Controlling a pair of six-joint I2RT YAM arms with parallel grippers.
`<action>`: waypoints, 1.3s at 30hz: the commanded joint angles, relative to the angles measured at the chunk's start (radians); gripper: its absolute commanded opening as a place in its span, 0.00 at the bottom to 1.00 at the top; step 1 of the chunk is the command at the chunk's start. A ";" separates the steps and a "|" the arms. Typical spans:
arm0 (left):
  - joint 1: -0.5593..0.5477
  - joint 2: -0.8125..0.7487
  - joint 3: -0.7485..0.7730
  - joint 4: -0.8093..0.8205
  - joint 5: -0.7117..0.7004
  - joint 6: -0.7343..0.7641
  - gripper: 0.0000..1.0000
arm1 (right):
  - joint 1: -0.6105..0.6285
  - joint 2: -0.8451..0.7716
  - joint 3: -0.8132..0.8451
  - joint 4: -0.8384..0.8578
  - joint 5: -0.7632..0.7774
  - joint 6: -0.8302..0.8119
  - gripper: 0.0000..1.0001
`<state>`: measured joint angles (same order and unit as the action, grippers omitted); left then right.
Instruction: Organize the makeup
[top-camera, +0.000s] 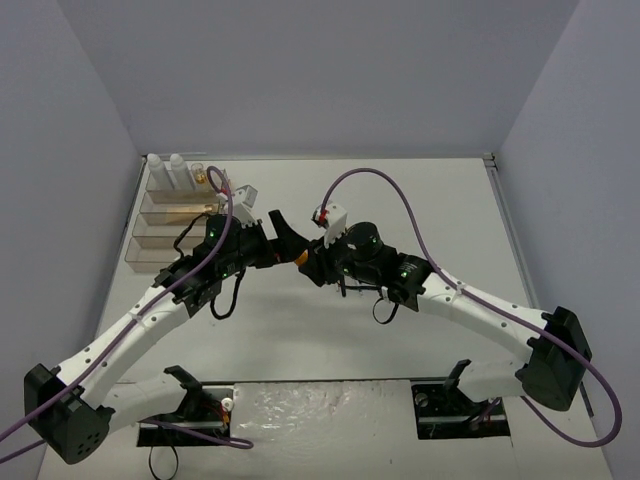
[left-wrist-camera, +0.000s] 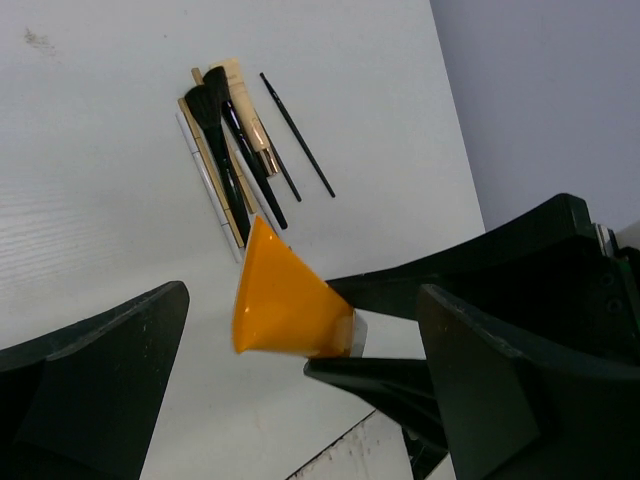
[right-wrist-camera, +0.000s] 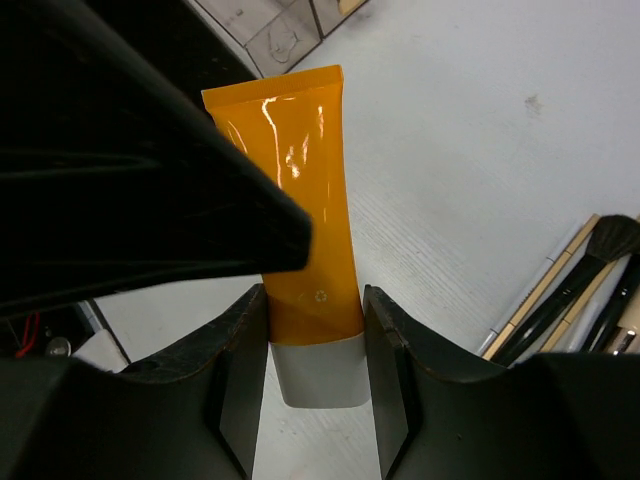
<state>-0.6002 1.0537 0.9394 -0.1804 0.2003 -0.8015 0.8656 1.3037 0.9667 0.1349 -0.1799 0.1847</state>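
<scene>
An orange tube (right-wrist-camera: 300, 200) with a grey cap (right-wrist-camera: 318, 370) is held above the table. My right gripper (right-wrist-camera: 315, 350) is shut on its cap end. In the top view the orange tube (top-camera: 299, 256) sits between both arms at mid-table. My left gripper (left-wrist-camera: 300, 390) is open, its wide jaws standing on either side of the tube's flat end (left-wrist-camera: 285, 305); one left finger (right-wrist-camera: 150, 180) overlaps the tube's side. Black brushes, wooden sticks and a beige tube lie in a pile (left-wrist-camera: 235, 150) on the table. Two white bottles (top-camera: 170, 172) and a gold-capped vial (top-camera: 200, 175) stand in the organizer.
The clear tiered acrylic organizer (top-camera: 165, 230) stands at the far left, just beyond my left wrist. Grey walls close the table on the left, back and right. The brush pile (right-wrist-camera: 580, 290) lies beside and under my right arm.
</scene>
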 joint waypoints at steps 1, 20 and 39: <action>-0.041 0.014 0.051 0.112 -0.094 -0.048 0.92 | 0.020 -0.040 -0.012 0.151 0.018 0.061 0.09; -0.072 0.006 -0.020 0.156 -0.124 -0.099 0.00 | 0.023 -0.091 -0.062 0.210 0.060 0.101 0.15; 0.466 0.124 0.103 0.141 -0.035 -0.079 0.00 | -0.048 -0.206 -0.110 0.022 0.317 0.024 1.00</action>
<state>-0.2903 1.1526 0.9354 -0.1231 0.1090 -0.8768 0.8491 1.1461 0.8746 0.1532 0.0666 0.2442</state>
